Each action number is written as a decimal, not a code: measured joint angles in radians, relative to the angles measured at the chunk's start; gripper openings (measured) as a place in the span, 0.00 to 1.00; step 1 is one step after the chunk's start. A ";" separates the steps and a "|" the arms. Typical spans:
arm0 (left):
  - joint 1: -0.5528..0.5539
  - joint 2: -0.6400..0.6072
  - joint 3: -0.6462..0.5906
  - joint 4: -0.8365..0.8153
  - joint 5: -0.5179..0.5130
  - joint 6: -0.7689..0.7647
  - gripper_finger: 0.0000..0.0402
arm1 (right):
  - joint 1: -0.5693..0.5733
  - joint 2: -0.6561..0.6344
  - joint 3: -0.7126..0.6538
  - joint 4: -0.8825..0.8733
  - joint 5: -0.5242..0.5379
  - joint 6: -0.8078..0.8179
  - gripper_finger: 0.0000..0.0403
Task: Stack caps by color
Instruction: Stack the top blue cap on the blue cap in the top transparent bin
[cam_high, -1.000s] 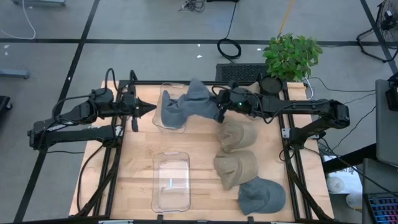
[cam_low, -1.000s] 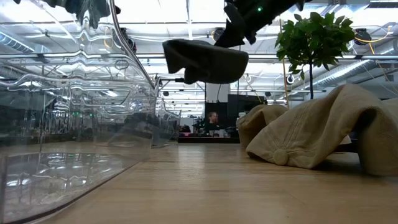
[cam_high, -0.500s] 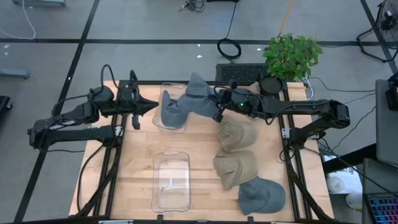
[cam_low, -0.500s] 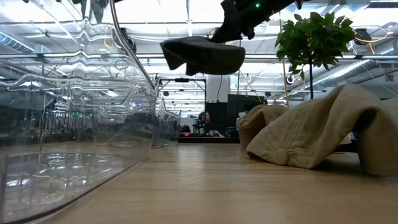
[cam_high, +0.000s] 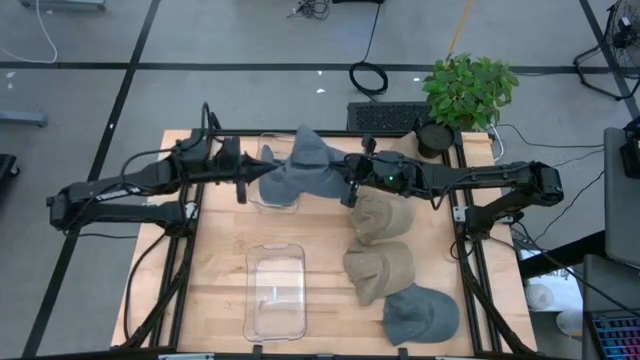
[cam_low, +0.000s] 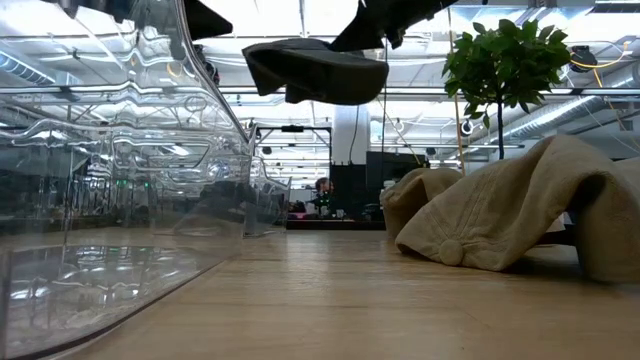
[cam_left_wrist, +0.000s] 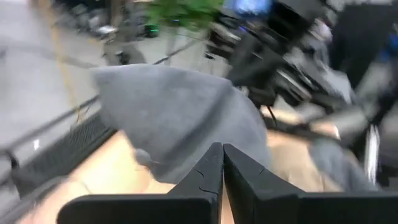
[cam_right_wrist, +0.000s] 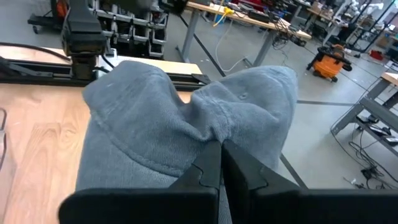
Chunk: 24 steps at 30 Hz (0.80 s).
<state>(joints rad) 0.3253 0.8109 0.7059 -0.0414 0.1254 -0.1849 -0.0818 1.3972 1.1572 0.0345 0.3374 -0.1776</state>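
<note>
A slate-grey cap (cam_high: 305, 170) hangs in the air over the far clear bin (cam_high: 270, 200), with my right gripper (cam_high: 349, 188) shut on it; the low view shows this cap (cam_low: 315, 70) well above the table. My left gripper (cam_high: 258, 172), fingers shut, points level at the cap's left edge; in its wrist view the fingertips (cam_left_wrist: 222, 147) stand right at the grey cloth (cam_left_wrist: 174, 112). Three tan caps (cam_high: 381, 215) (cam_high: 380, 270) and another grey cap (cam_high: 420, 315) lie on the table's right half. My right gripper pinches a bunched fold of the grey cap's crown (cam_right_wrist: 214, 134) between its two fingers, coming almost level from the table's right. The cap is lifted clear and droops to both sides of the fingers. My left gripper's shut tips are at the cap's left edge (cam_left_wrist: 186, 168); whether they touch it I cannot tell.
A second clear bin (cam_high: 274, 290) stands near the table's front, left of the tan caps. A potted plant (cam_high: 468, 88) stands at the far right corner. Bare wood lies at the table's left and near-left.
My left gripper has gone toward the table's right, up to the held cap, rolling a little about its own line. My right gripper has carried the cap slightly leftward and a touch higher; the cap stays clear of the table.
</note>
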 joint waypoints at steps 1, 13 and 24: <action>0.008 0.011 0.000 0.016 -0.020 -0.056 0.06 | 0.000 0.000 0.000 0.000 0.000 0.000 0.00; 0.218 0.125 0.007 0.052 0.137 -0.442 0.52 | 0.025 0.000 0.000 0.017 -0.001 -0.039 0.00; 0.237 0.254 0.007 0.232 0.373 -0.628 0.73 | 0.047 0.000 -0.001 0.075 0.003 -0.109 0.00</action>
<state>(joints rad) 0.5618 1.0648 0.7132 0.1902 0.4982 -0.8133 -0.0349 1.3972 1.1564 0.1097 0.3408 -0.2867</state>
